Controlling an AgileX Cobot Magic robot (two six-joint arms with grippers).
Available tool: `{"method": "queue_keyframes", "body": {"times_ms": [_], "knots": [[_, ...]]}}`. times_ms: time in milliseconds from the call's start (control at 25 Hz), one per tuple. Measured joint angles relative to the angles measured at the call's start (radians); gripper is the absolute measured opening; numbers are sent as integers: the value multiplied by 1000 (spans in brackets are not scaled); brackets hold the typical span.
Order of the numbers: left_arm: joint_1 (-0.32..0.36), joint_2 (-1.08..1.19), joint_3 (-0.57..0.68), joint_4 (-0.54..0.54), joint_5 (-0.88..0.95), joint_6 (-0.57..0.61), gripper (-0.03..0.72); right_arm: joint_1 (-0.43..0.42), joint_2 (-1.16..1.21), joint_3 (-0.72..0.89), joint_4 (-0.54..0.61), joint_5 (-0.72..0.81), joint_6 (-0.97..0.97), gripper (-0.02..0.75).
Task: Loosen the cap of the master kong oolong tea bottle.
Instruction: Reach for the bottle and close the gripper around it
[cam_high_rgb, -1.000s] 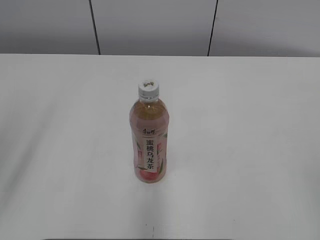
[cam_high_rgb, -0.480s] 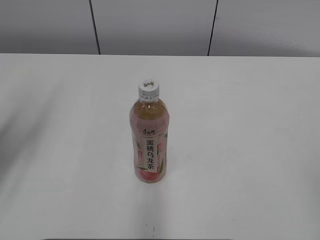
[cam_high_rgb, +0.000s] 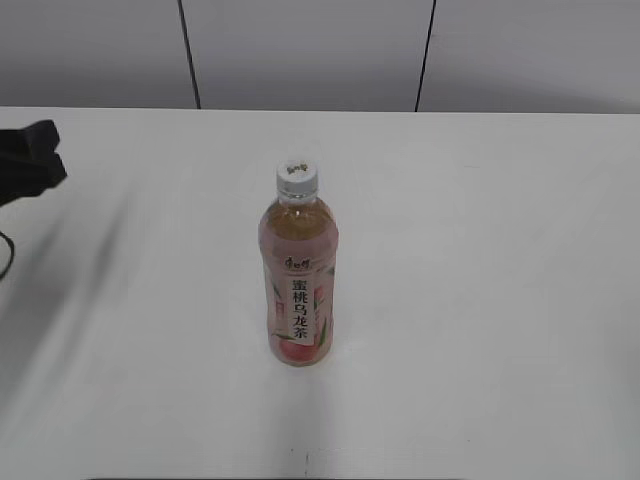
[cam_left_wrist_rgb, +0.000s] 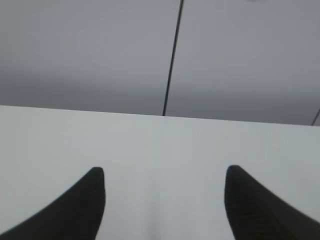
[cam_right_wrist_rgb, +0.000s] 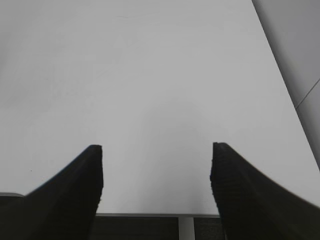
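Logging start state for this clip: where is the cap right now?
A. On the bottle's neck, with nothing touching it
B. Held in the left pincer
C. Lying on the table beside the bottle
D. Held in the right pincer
A: the cap sits atop the upright bottle; both wrist views show open pincers holding nothing.

Even, soft overhead light keeps the white counter (cam_high_rgb: 480, 300) bright without glare. The master kong oolong tea bottle (cam_high_rgb: 298, 275) is sharp and casts only a faint shadow toward the counter's near edge. A diffuse grey shadow streaks the left edge. Both wrist views are soft, the dark fingers (cam_left_wrist_rgb: 75, 210) blurred
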Motion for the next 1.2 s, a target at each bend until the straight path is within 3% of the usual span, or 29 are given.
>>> {"method": "queue_keyframes", "body": {"times_ms": [240,440,760,960,1080,1200], "knots": [[0,266,46,171,-259,-6,462,0,0,0,0,0,0,512],[0,408,48,314,-270,-6,462,0,0,0,0,0,0,512],[0,411,48,543,-282,-7,463,0,0,0,0,0,0,512],[0,409,48,770,-283,-9,554,0,0,0,0,0,0,512],[0,409,48,839,-283,-29,620,0,0,0,0,0,0,512],[0,408,48,879,-284,-48,640,0,0,0,0,0,0,512]]}}
